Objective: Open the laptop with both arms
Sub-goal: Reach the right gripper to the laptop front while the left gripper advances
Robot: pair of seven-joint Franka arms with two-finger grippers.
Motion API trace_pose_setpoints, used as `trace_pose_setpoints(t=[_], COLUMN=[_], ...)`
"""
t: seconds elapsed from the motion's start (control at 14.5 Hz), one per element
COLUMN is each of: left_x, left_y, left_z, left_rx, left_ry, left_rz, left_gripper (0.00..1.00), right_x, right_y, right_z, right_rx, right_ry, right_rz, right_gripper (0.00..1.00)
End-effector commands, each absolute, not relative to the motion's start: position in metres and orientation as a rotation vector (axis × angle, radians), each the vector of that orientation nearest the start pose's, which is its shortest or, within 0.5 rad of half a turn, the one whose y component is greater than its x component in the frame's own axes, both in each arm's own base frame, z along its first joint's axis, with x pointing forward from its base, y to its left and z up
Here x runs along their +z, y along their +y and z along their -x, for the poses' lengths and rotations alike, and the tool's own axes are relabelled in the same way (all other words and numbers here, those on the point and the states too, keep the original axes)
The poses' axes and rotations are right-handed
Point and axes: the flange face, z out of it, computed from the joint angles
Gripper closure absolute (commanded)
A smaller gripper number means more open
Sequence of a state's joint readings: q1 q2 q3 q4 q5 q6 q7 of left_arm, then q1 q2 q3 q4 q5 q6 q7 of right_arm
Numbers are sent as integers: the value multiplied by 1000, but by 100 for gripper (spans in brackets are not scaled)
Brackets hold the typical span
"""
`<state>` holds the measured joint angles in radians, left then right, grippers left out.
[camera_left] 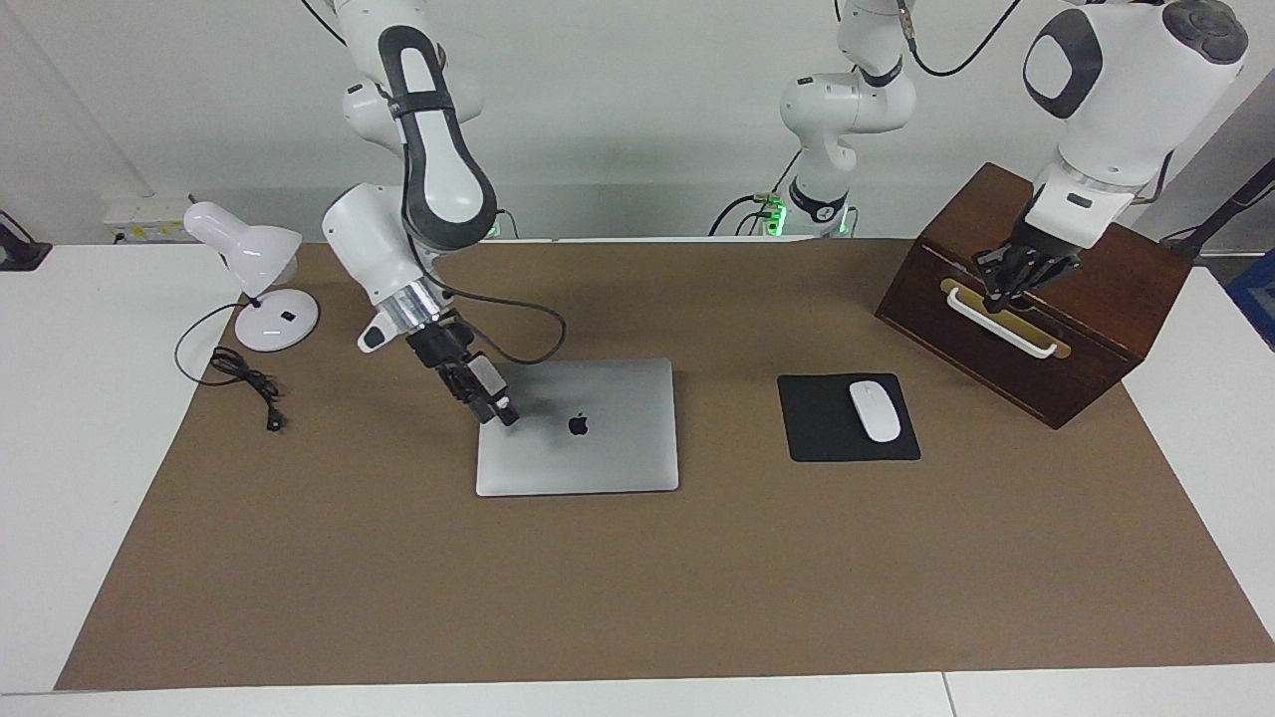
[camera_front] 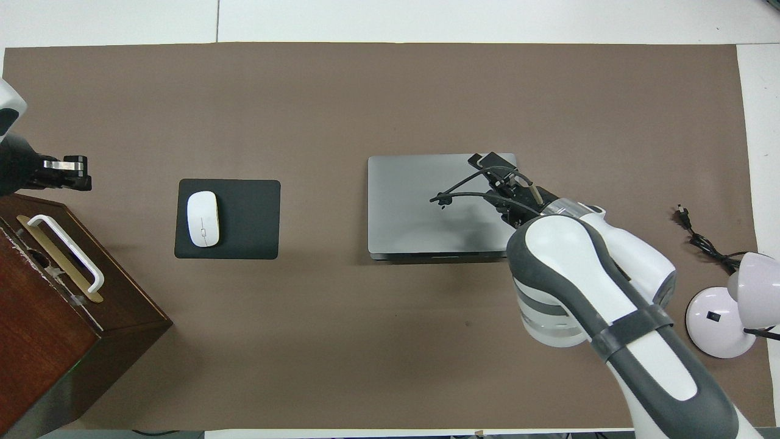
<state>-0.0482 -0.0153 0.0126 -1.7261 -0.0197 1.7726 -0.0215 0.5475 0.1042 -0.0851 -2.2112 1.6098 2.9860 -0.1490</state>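
Observation:
The silver-grey laptop lies closed and flat in the middle of the brown mat, apple logo up. My right gripper points slantwise down over the lid's edge toward the right arm's end of the table, low above it; I cannot tell whether it touches. My left gripper is shut, hanging just above the white handle of the wooden box, with nothing seen in it.
A dark wooden box stands at the left arm's end. A white mouse rests on a black mouse pad between box and laptop. A white desk lamp and its loose cable sit at the right arm's end.

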Motion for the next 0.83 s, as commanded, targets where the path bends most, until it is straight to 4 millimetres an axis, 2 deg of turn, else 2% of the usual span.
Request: trace_pose_setpoints(t=[0.0, 0.07, 0.28, 0.35, 0.55, 0.76], left_x=[567, 560, 539, 531, 502, 483], left_y=[-56, -61, -97, -111, -136, -160], left_z=[-549, -546, -530, -522, -495, -472], left_rx=[-201, -219, -317, -362, -519, -681], left_ry=[117, 131, 240, 282, 375, 465], left_rz=[3156, 3156, 3152, 3150, 3139, 3123], left_gripper=[100, 100, 100, 100, 100, 100], right_x=[354, 353, 346, 345, 340, 348], right_y=[199, 209, 224, 228, 241, 241], right_z=[-489, -481, -458, -452, -428, -401], right_rx=[-464, -469, -473, -478, -480, -542], right_ry=[1113, 1141, 1211, 1218, 1261, 1282], right_rz=[2074, 2070, 2068, 2076, 2092, 2129], right_gripper=[0, 0, 0, 0, 0, 0])
